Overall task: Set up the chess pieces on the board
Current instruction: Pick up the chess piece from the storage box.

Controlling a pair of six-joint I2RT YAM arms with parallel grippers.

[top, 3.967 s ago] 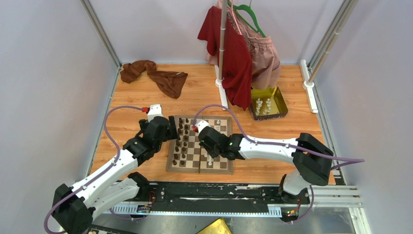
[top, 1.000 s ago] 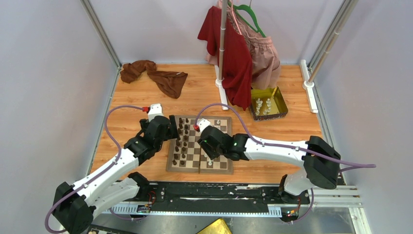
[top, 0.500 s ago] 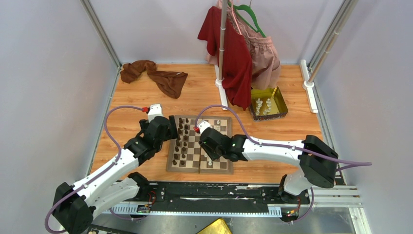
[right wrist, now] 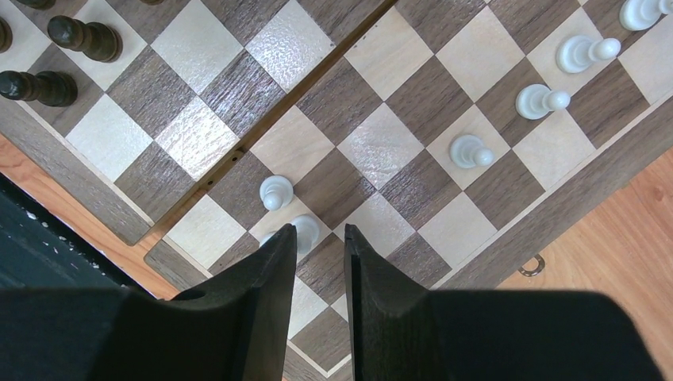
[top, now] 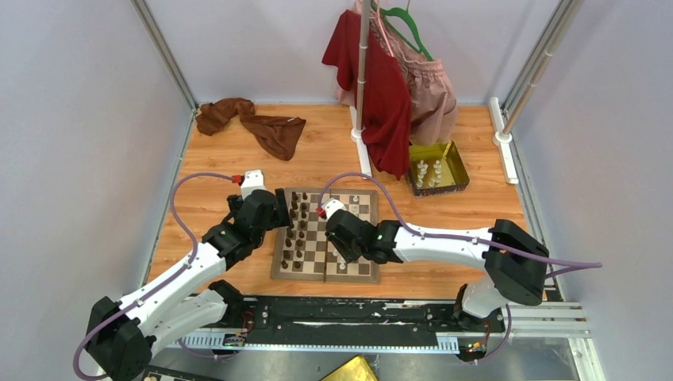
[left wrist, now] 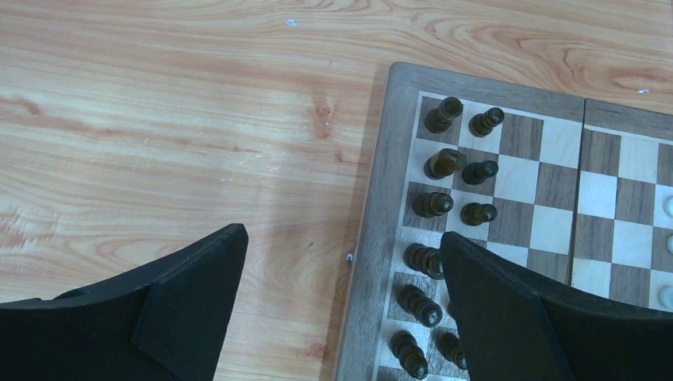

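Top view: board (top: 316, 252) on desk (top: 222, 159), dark pcs (top: 295, 230) on its left files, white pcs (top: 355, 198) on the right half, more in gold tray (top: 463, 178). Left wrist: left fingers (left wrist: 492, 302) wide open, empty, one tip over the dark pcs, so a dip could topple them. Right wrist: right fingers (right wrist: 373, 278) narrowly apart, a white pawn (right wrist: 307, 230) below by the left one, not pinched; an off-centre squeeze may knock it into neighbour pawn (right wrist: 276, 192).

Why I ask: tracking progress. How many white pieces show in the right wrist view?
6 white pieces: four diagonally at upper right, two by the end effector; others may be hidden.
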